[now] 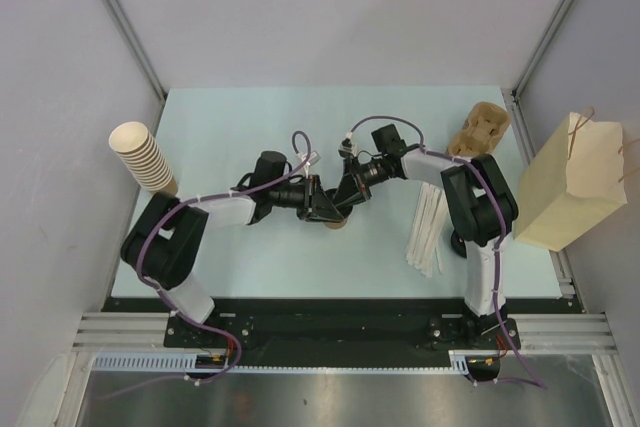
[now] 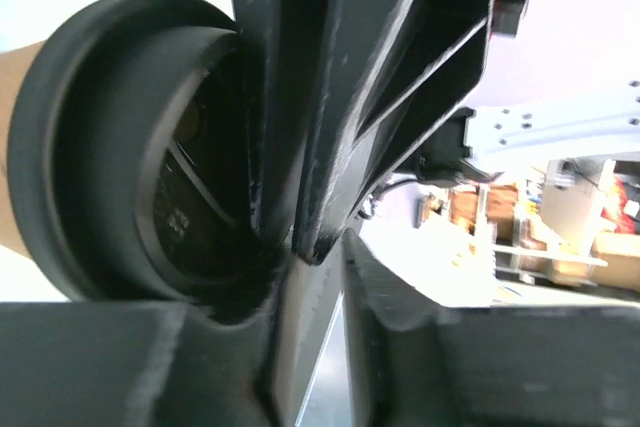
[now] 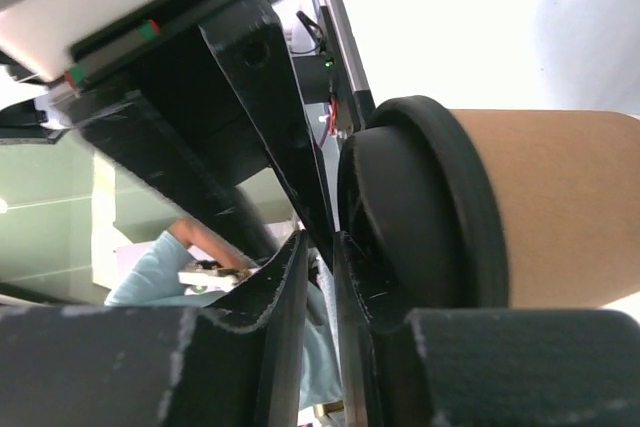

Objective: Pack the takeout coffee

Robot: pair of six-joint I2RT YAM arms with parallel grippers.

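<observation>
Item: takeout coffee, one tan paper cup (image 3: 560,207) with a black lid (image 3: 400,212) fitted over its mouth. Location: middle of the table (image 1: 250,127), directly beneath both my pincers, where the overhead view shows only a sliver of tan. Item: my left gripper (image 2: 308,332), jaws narrow with a slim gap between them, tips at the lid's rim; whether they pinch that rim I cannot tell. Item: my right gripper (image 3: 320,292), jaws likewise narrow, light showing through the gap, tips just beside the lid; grip not determinable. Item: moulded-pulp carrier tray (image 1: 480,130), far right corner, well apart from the cup and near the brown paper bag (image 1: 575,187). Sundries: stack of nested cups (image 1: 140,155) at far left; bundle of pale sticks (image 1: 428,232) near my right base. Hazards, by my reckoning: four fingertips crowd one rim and may knock each other or lever the lid off. With neither hold certain, the lid could be left loose if either pincer backs away. A half-seated lid would come loose on the trip to the tray.
</observation>
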